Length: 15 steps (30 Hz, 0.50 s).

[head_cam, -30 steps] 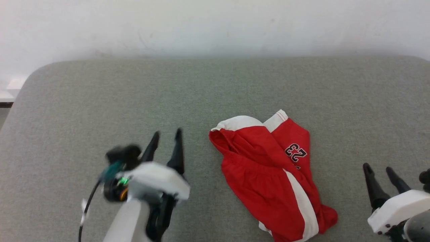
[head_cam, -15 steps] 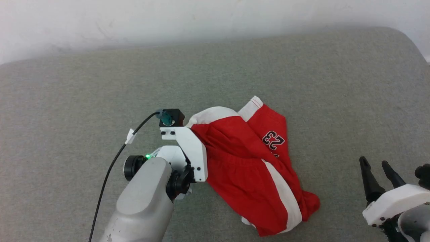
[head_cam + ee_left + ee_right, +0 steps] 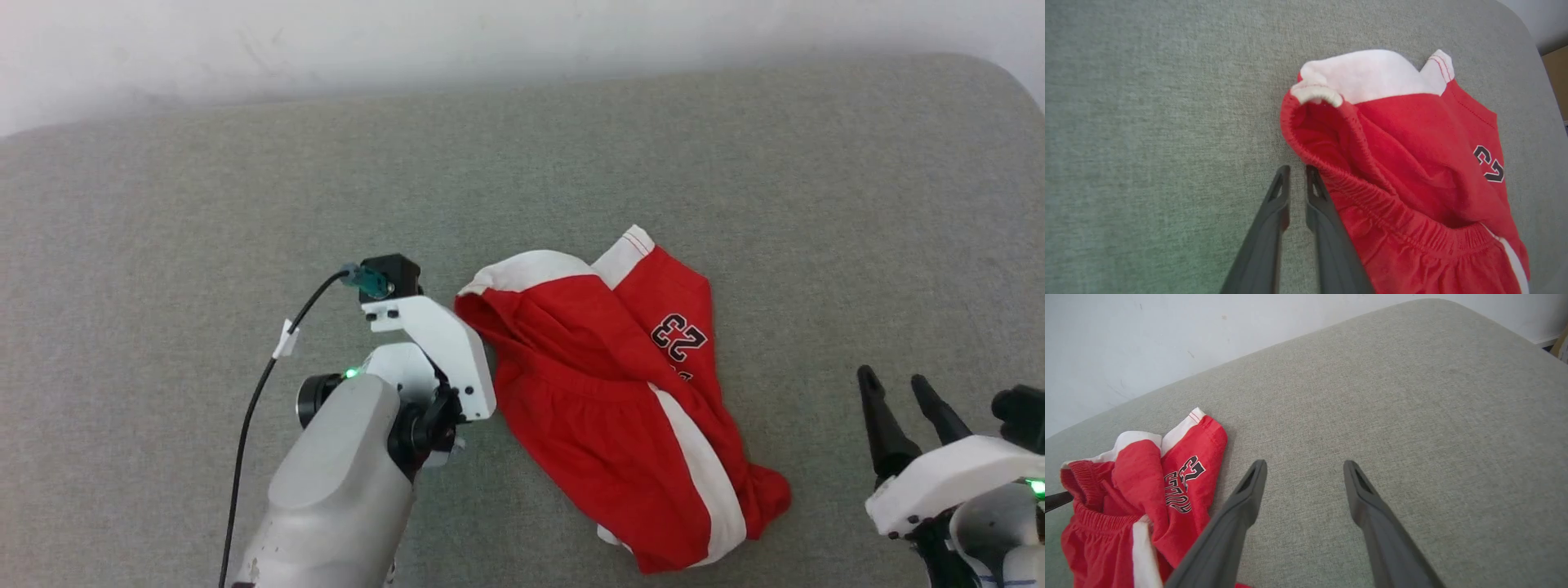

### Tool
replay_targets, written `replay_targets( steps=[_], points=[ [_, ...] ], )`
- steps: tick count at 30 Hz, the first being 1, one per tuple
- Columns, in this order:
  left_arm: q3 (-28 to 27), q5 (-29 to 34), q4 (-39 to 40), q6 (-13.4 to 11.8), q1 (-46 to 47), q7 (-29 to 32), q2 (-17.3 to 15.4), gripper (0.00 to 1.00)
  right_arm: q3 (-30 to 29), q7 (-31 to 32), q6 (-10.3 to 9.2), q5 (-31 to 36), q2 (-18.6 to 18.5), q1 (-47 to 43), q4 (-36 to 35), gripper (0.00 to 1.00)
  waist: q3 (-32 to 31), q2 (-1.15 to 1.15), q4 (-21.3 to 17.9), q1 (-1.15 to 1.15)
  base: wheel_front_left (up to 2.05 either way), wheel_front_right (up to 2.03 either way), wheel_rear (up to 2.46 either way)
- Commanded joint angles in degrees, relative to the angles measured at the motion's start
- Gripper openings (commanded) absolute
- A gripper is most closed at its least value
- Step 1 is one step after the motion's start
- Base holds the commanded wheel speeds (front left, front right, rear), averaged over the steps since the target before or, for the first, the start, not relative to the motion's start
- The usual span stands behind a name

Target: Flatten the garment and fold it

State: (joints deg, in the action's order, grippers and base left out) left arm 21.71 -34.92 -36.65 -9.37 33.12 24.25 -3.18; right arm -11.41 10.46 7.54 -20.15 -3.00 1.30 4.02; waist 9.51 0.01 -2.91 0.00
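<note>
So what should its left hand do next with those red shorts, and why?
Probably open a little and shift toward the elastic waistband before closing. The left hand sits beside the shorts with its fingers nearly together. Only the grey surface shows in the gap between them, so they seem to have caught no fabric. The shorts lie crumpled, not yet flattened.

You see crumpled red shorts with white stripes on the grey fabric surface. The left gripper, fingers hidden under its white housing, meets their left edge. The right gripper stands spread, well apart.
</note>
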Motion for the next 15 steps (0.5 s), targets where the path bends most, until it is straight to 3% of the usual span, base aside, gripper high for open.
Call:
replay_targets(
  steps=[1,6,7,8,15],
  points=[
    [0.3,-0.4,0.0,0.6,1.4,-0.3,0.2,0.00,0.4,-0.4,-0.05,0.3,0.1,0.8,0.2,1.00,-0.6,-0.01,0.6,0.00,0.00,0.00,0.00],
    [0.5,-1.0,2.7,0.9,2.6,-3.3,0.2,0.00,0.9,-0.6,-0.05,0.2,0.1,0.1,0.7,1.00,-1.3,-0.01,1.3,0.00,0.00,0.00,0.00],
    [0.6,-1.1,3.4,1.0,2.7,-3.4,0.2,0.11,0.9,-0.6,-0.05,0.2,0.1,-0.2,0.8,1.00,-1.4,-0.01,1.3,0.00,0.00,0.00,0.00],
    [0.9,-0.9,4.0,1.0,2.8,-3.4,0.2,1.00,1.0,-0.6,-0.05,0.3,0.1,-0.3,0.8,1.00,-1.5,-0.01,1.4,0.00,0.00,0.00,0.00],
    [4.4,2.5,5.0,-0.2,3.9,0.5,-1.9,1.00,2.3,-0.4,-0.05,-0.1,0.1,-0.3,0.6,1.00,-0.8,-0.01,-0.4,0.00,0.00,0.00,0.00]
  ],
)
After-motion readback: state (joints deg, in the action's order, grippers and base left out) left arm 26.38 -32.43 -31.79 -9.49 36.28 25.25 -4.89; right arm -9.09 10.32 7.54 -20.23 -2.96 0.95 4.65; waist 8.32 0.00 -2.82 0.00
